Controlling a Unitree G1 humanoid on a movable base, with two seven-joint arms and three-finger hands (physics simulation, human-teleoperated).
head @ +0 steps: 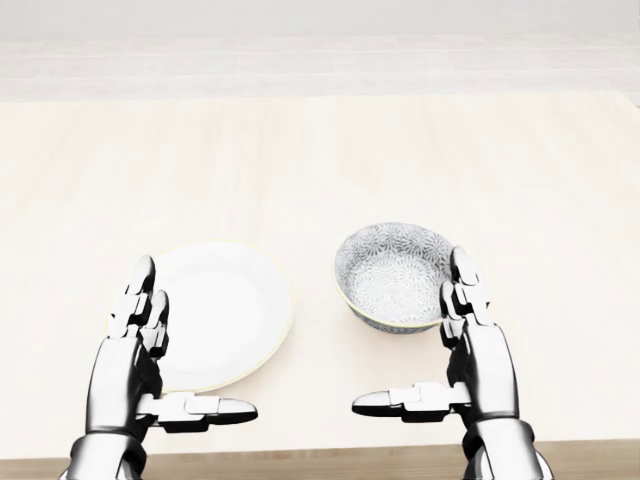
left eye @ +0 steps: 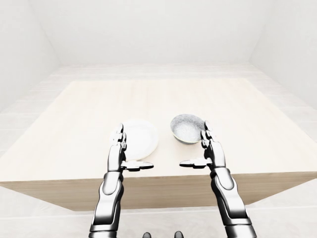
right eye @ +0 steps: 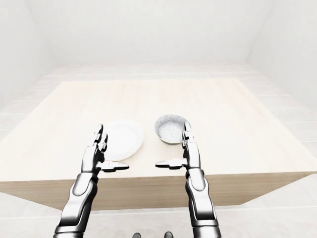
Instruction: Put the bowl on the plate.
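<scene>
A patterned grey bowl [head: 393, 275] stands upright on the wooden table [head: 320, 160], right of centre in the head view. A white plate [head: 222, 312] lies flat just to its left, with a small gap between them. My right hand [head: 420, 345] is open at the bowl's lower right, fingers pointing up beside its rim, thumb stretched left below it. My left hand [head: 175, 350] is open over the plate's lower left edge, thumb pointing right. Neither hand holds anything.
The table's near edge [left eye: 158, 179] runs just below both hands. Its top stretches wide above the dishes in every view. Pale floor and white walls [left eye: 158, 29] surround the table.
</scene>
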